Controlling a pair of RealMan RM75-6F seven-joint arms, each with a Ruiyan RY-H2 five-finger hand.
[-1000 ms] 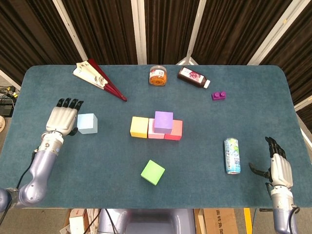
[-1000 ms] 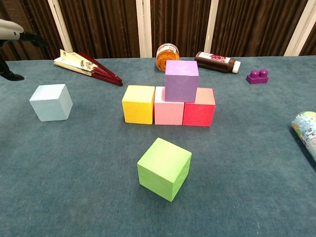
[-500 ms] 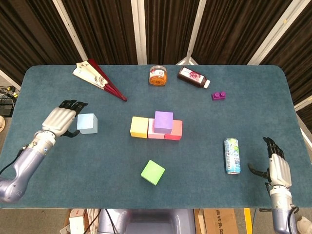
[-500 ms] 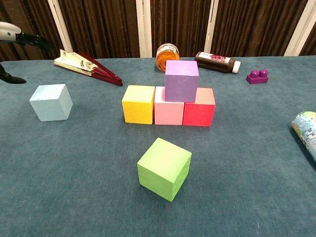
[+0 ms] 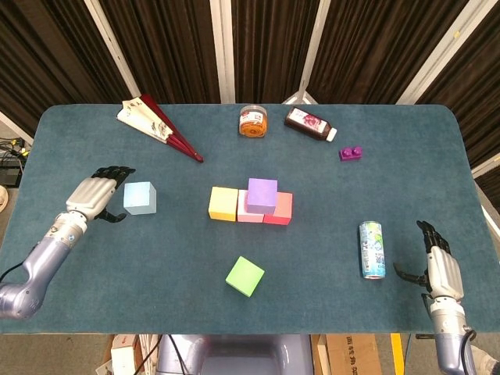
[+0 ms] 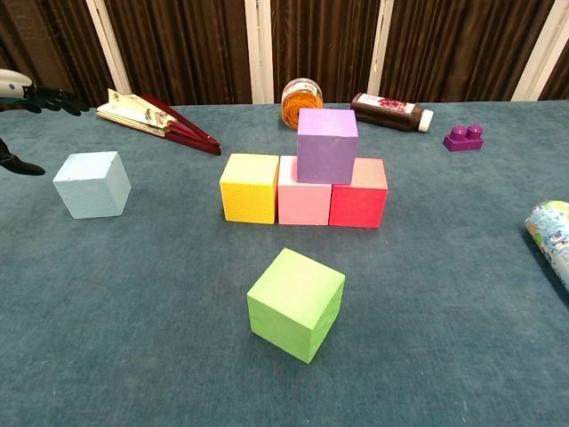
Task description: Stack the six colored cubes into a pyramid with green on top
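Hovering just left of light blue cube (image 5: 140,198), left hand (image 5: 92,196) spread, holding nothing; right hand (image 5: 438,268) hovering spread beside can (image 5: 371,249).

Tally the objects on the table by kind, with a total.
Foam cubes: 6 (light blue, yellow, pink, red, purple, green)
Folding fan: 1
Orange jar: 1
Dark bottle: 1
Purple toy brick: 1
Drink can: 1
Total: 11
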